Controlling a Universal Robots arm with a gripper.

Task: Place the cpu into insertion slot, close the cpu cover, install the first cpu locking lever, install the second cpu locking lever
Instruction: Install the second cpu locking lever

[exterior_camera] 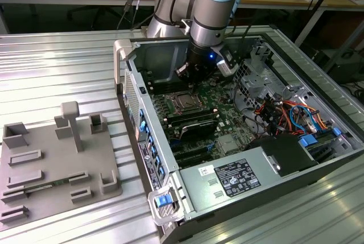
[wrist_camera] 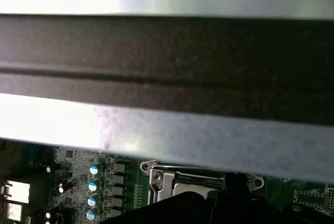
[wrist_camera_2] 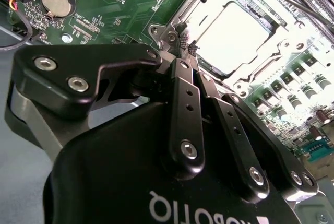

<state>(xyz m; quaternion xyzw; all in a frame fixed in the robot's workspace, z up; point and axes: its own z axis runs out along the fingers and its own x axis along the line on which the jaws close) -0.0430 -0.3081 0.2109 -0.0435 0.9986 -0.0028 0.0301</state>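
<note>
In the second wrist view the cpu (wrist_camera_2: 235,33) lies silver and bright in the insertion slot, with the cpu cover (wrist_camera_2: 284,46) lying flat as a metal frame around it. My gripper (wrist_camera_2: 182,44) is shut, its two black fingers (wrist_camera_2: 183,98) pressed together. Its tips are at one corner of the socket frame, and I see nothing held between them. In the exterior view the gripper (exterior_camera: 190,78) reaches down into the open computer case, just behind the insertion slot (exterior_camera: 185,100). The first wrist view shows the socket's edge (wrist_camera: 180,179) past the case wall.
The green board (exterior_camera: 227,124) carries long black memory slots (exterior_camera: 193,122) in front of the socket. A grey power supply box (exterior_camera: 239,178) and coloured cables (exterior_camera: 284,110) lie towards the exterior view's right. A grey fixture plate (exterior_camera: 51,158) sits outside the case. A coin battery (wrist_camera_2: 55,0) lies near the fingers.
</note>
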